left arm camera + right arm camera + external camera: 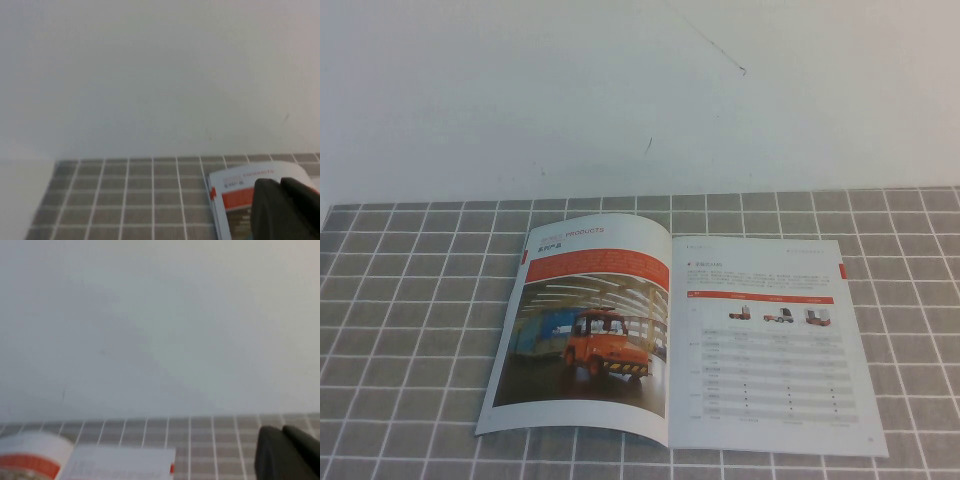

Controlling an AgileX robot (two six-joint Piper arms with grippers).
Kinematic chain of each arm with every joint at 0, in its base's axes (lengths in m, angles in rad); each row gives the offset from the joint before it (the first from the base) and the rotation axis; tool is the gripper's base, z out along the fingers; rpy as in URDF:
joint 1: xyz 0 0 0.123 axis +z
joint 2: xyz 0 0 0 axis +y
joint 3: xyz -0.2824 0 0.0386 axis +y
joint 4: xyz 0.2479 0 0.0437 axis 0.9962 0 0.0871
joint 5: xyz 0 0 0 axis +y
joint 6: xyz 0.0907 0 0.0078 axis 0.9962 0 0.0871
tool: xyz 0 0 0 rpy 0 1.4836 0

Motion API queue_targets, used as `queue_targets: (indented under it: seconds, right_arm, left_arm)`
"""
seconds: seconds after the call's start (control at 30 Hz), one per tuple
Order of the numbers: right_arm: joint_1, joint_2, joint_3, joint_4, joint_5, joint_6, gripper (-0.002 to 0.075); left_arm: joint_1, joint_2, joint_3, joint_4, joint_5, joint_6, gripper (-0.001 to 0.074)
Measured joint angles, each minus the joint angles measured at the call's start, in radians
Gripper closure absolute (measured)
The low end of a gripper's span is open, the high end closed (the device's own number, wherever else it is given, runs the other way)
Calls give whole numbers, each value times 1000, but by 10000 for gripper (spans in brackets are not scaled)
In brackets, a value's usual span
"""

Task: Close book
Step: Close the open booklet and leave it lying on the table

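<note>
A plain white wall point(620, 90) backs a worktop point(410, 300) covered in grey cloth with a white grid. The book point(670, 340) lies open and face up in the middle of the worktop, its spine running away from the robot. The left page point(585, 325) shows an orange truck, and the right page point(770, 345) carries a table of text.

Neither arm appears in the high view. The left end effector point(282, 200) shows only in its own wrist view as a dark shape, with the far corner of the left page beyond it. The right end effector point(285, 450) likewise shows only in its own wrist view, with the book off to one side of it. I cannot tell how far either one is open, and neither appears to hold anything.

The task looks unstarted, so the step in hand is the approach to one outer page edge. The left page bows up slightly towards the spine, so its outer edge seems the easier one to get under. The approach should come in low and shallow and catch the whole half, cover included, rather than a few glossy sheets. That half then has to swing in an arc over the spine, not be dragged, because the thin book would probably slide on the cloth. Resting the other end effector on the opposite page should steady it.
</note>
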Motion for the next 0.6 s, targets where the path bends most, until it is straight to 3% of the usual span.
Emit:
queue_targets:
  seconds: [0.13, 0.3, 0.6]
  right_arm:
    - [0, 203, -62, 190, 138, -254, 729]
    - [0, 423, -72, 424, 170, -549, 729]
    - [0, 740, -73, 615, 189, -803, 729]
  left_arm:
    - [0, 140, -3, -72, -2, -40, 738]
    - [0, 297, -6, -110, -57, -65, 738]
    - [-53, 574, -116, -179, 128, -26, 738]
